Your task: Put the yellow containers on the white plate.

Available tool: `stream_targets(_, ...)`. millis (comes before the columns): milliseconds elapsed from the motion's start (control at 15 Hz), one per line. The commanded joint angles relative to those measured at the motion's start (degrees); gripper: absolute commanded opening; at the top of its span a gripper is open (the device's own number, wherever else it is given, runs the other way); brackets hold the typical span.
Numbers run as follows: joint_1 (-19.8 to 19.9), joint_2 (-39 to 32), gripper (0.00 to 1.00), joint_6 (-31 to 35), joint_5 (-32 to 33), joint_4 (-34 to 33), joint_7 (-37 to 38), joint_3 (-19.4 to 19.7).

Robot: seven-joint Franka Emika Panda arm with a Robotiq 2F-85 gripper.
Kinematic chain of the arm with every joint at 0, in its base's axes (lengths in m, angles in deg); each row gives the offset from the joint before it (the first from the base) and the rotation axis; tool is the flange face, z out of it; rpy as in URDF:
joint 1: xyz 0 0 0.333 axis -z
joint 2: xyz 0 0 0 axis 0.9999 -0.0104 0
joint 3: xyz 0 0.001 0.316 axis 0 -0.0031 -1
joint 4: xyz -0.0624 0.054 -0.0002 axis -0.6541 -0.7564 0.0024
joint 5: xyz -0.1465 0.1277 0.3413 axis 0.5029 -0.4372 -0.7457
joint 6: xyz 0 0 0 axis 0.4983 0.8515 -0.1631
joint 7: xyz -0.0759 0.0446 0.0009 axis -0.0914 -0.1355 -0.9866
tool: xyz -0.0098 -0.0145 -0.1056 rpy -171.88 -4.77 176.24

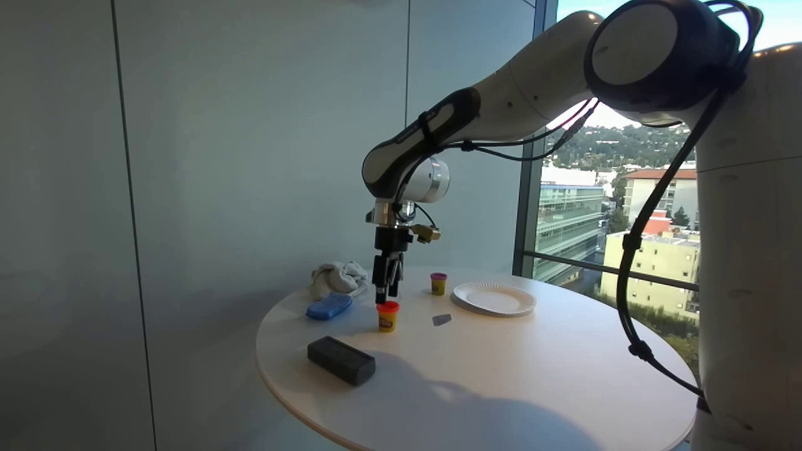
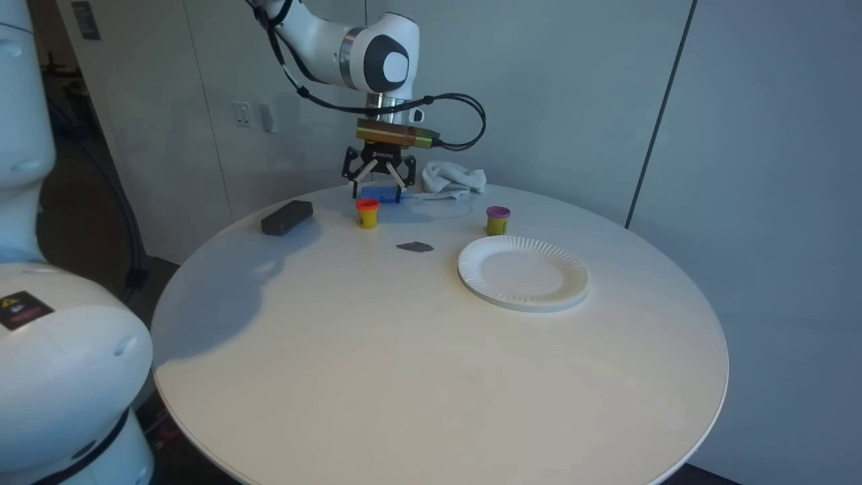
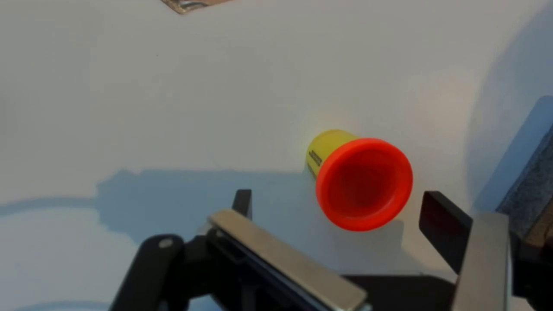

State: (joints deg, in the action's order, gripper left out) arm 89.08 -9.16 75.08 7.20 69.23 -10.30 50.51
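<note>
Some room separates the claw from the red-lidded container.

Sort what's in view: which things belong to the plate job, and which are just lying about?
Part of the job:
red-lidded yellow container
purple-lidded yellow container
white plate
gripper, open

Just lying about:
dark block
blue object
pale cloth
small flat scrap
</note>
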Motion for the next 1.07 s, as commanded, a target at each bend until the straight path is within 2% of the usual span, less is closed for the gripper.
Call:
stream_targets(0, 0.9, -1.0, 1.0, -0.6, 3.3, -1.0, 2.2, -0.6)
stream_targets(267, 0.8, -1.1, 1.0, -2.1, 5.0, -0.7, 2.2, -1.2)
stream_targets(667, 0.9, -0.6, 1.0, -8.3, 4.1, -1.5, 0.1, -2.6)
stream_targets(733, 0.9, -0.2, 1.0, -8.0, 4.2, -1.2, 0.3, -2.7)
stream_targets(867, 0.8, 1.2, 1.0, -3.5, 5.3, 0.5, 0.2, -2.7)
stream_targets(1000, 1.1, 1.4, 1.0, -4.8, 4.4, 0.1, -1.3, -2.7)
